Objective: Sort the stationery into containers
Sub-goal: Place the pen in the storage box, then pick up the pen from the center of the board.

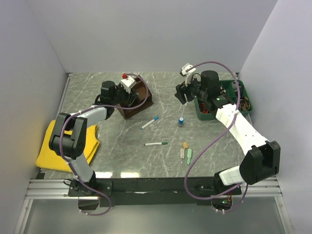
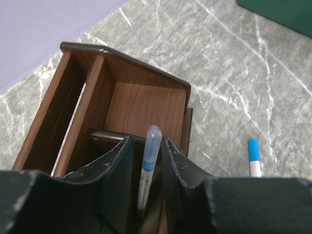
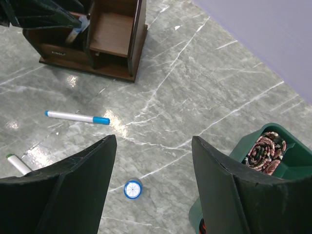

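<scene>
One blue pen (image 2: 148,158), loose between left jaws over the far-edge organiser (image 2: 146,105), could catch a divider if misaligned; right jaws gape empty.

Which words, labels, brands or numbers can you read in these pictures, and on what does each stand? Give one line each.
On the wooden organiser, lower front panel: a short line of pale capitals, too small and blurred to read.
On the blue-capped marker: no print readable.
On the clear-capped pen: no print readable.
No other text shows in any view.
</scene>
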You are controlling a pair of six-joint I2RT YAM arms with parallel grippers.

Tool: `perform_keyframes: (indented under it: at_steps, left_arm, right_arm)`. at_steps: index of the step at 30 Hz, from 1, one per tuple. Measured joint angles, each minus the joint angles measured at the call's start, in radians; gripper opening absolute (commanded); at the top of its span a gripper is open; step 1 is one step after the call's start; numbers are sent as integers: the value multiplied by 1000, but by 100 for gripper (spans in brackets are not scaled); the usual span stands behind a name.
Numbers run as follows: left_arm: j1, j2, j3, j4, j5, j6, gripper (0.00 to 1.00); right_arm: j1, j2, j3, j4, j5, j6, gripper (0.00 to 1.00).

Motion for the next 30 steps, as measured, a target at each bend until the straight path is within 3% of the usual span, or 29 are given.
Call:
perform_keyframes:
  at_steps: [11,17,23,30]
  left_arm:
    - [0,-8,-5,-10,-45,23,45]
    - [0,-107,-2,-87,-33,29,51]
    - [-57,-241,132,-396,91,172,60]
    - [-270,-155,267,-750,56,254,51]
  right_arm:
    - [9,0,-5,5,3,1,71]
    - [10,-7,-20,21,6,0,73]
    - [11,-44,-76,55,31,-2,75]
    - [7,-88,-127,107,54,56,76]
